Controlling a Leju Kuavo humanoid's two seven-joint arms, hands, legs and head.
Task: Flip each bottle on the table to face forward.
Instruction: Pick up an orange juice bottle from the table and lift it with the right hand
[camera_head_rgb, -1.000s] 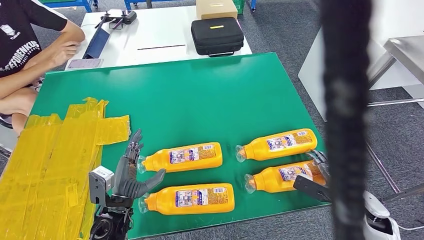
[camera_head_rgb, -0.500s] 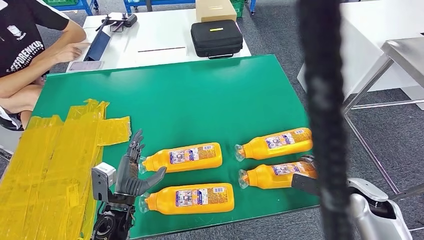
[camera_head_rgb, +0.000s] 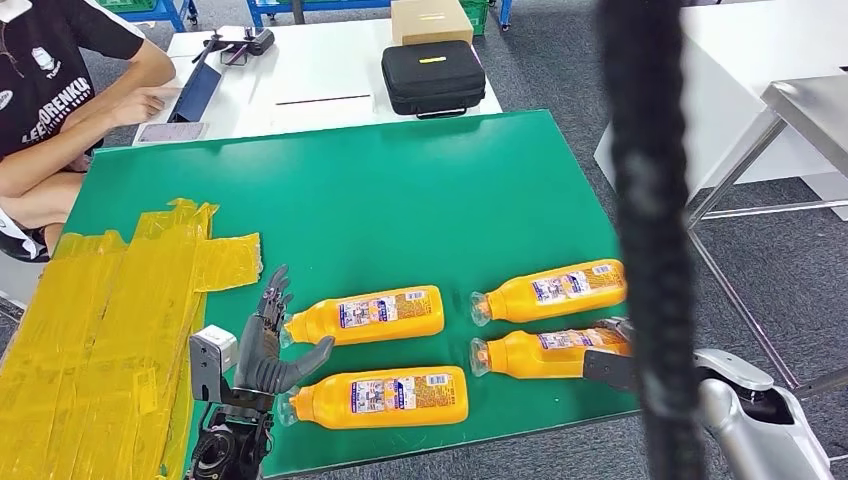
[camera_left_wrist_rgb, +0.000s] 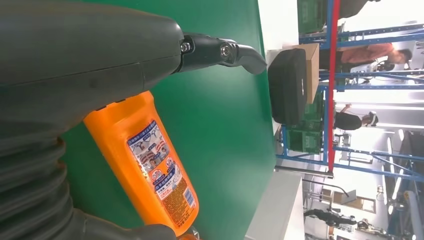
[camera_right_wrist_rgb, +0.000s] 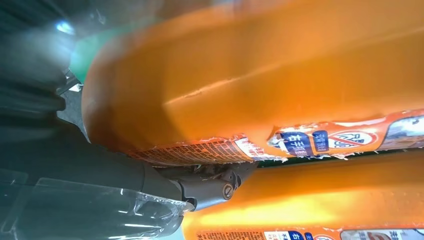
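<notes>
Gripping smooth orange bottle (camera_head_rgb: 545, 353), right hand (camera_head_rgb: 612, 362)

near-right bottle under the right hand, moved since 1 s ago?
Yes. The near-right bottle has slid toward the near-left bottle, narrowing the gap between them; the right hand is on its base.

Even, bright overhead light falls on the matte green table top (camera_head_rgb: 400, 190), leaving soft, short shadows. A blurred black vertical band (camera_head_rgb: 650, 240) crosses the head view right of it. The glossy orange plastic bottle (camera_right_wrist_rgb: 260, 75) looms smeared, unfocused in the right wrist view; background shelving beyond the table is overexposed in the left one.
</notes>
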